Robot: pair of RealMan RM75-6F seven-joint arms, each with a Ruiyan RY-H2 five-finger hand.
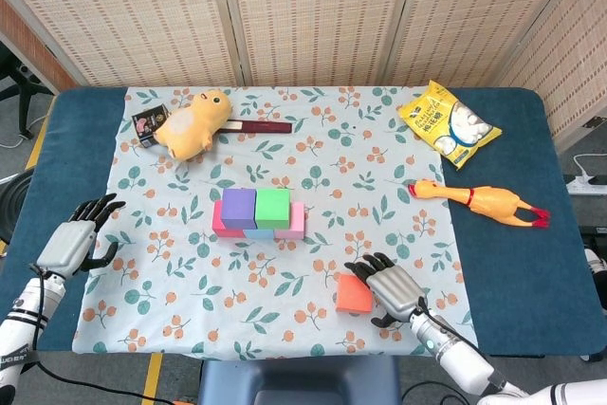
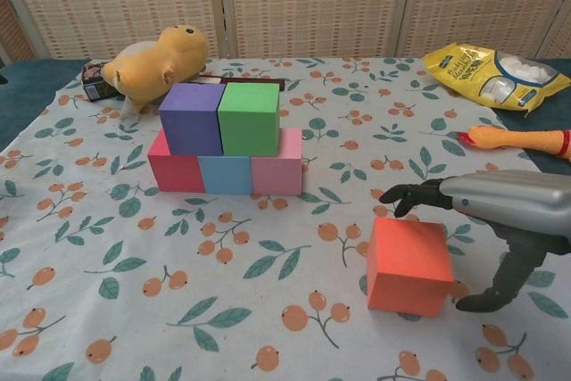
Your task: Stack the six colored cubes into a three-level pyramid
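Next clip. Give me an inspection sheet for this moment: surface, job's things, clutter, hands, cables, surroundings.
Surface: blue table under a floral cloth.
Job's things: red, blue and pink cubes in a row, purple cube and green cube on top; orange cube apart on the cloth.
Clutter: plush toy, rubber chicken, snack bag, small dark box.
Hands: right hand open beside the orange cube; left hand open at the table's left edge.
Cables: power strip on the floor.
Surroundings: woven screens.

Woven folding screens (image 1: 313,11) stand behind the blue table (image 1: 503,234) with its floral cloth (image 1: 171,263).
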